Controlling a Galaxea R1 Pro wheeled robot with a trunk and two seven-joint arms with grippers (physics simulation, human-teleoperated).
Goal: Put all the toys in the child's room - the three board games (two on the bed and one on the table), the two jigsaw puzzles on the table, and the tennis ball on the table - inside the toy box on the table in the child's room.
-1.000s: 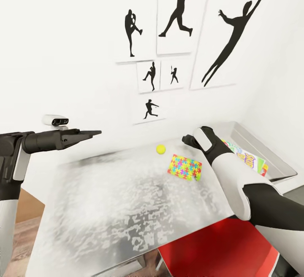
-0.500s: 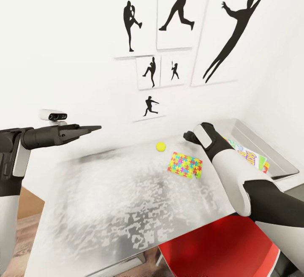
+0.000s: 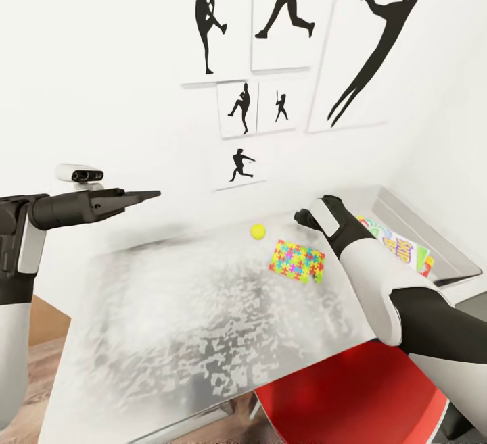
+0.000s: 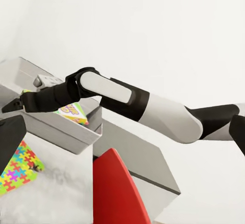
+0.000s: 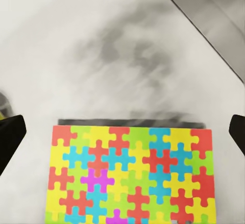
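Half hidden behind right arm: toy box; right gripper spread wide above bright puzzle. Left gripper closure unclear.

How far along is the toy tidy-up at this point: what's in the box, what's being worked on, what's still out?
Partly done. The toy box already holds at least one colourful printed box; how many lie in it cannot be told. In hand: the right pincer hangs open directly above the jigsaw puzzle, not yet gripping it. Left on the table: that puzzle and the tennis ball. The left pincer looks shut and holds nothing.
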